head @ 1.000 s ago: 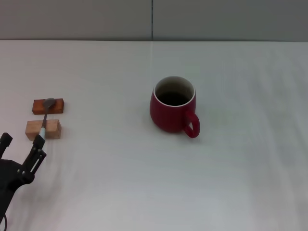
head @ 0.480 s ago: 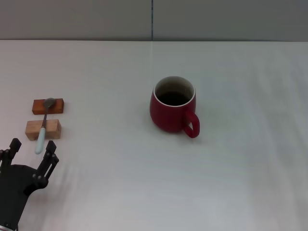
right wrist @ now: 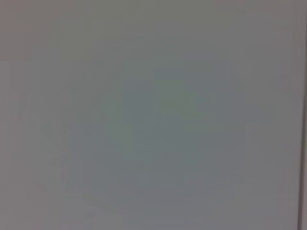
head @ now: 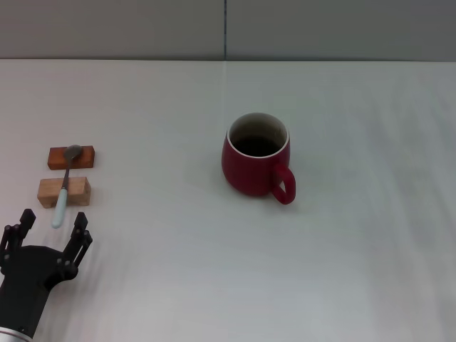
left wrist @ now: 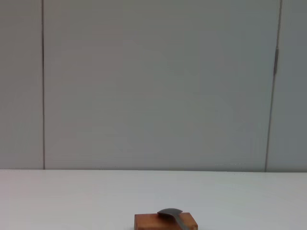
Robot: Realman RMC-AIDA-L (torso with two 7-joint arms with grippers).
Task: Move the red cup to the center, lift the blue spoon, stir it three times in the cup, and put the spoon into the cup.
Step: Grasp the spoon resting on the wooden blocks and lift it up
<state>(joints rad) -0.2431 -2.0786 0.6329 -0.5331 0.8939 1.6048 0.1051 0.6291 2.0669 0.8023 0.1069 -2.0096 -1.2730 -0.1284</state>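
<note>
The red cup (head: 255,157) stands upright near the middle of the white table, its handle toward the front right, dark inside. The blue spoon (head: 63,189) lies across two small wooden blocks at the far left, its grey bowl on the reddish block (head: 71,157) and its pale handle over the light block (head: 64,191). My left gripper (head: 52,226) is open at the front left, just in front of the spoon's handle tip, not touching it. The left wrist view shows the spoon's bowl (left wrist: 171,213) on the reddish block (left wrist: 165,222). My right gripper is out of view.
The white table (head: 342,249) stretches wide to the right and front of the cup. A grey wall (head: 228,28) runs along the table's far edge. The right wrist view shows only a plain grey surface.
My left gripper has drawn back toward the front edge and turned, so both fingers now show spread apart. The spoon's handle, earlier partly covered, is in full view. The cup has not moved.
</note>
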